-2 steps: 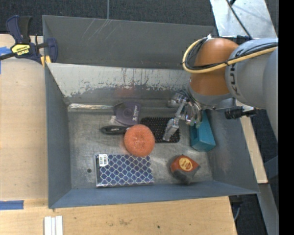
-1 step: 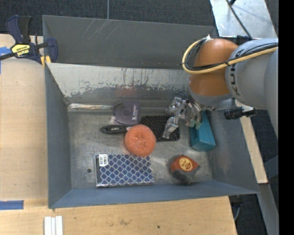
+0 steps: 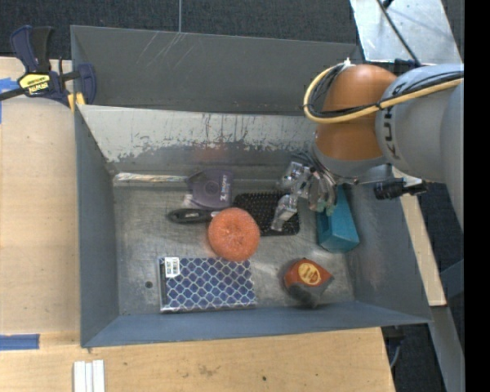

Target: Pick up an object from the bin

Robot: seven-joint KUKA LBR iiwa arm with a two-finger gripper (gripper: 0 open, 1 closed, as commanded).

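Note:
My gripper [image 3: 289, 202] hangs low at the back right of the bin, its metal fingers pointing down over the right end of a black mesh-textured thing [image 3: 261, 208]. Nothing shows between the fingers. A teal block [image 3: 338, 225] stands just to the right of the gripper, close to the right wall. An orange round scrubber [image 3: 233, 233] lies to the lower left of the gripper, touching the black thing.
A dark purple brush with a black handle [image 3: 206, 192] lies at the back middle. A blue-and-white patterned box [image 3: 207, 282] rests at the front left, and an orange-and-black tape measure [image 3: 305, 278] at the front right. The arm's orange cover hangs over the back right corner.

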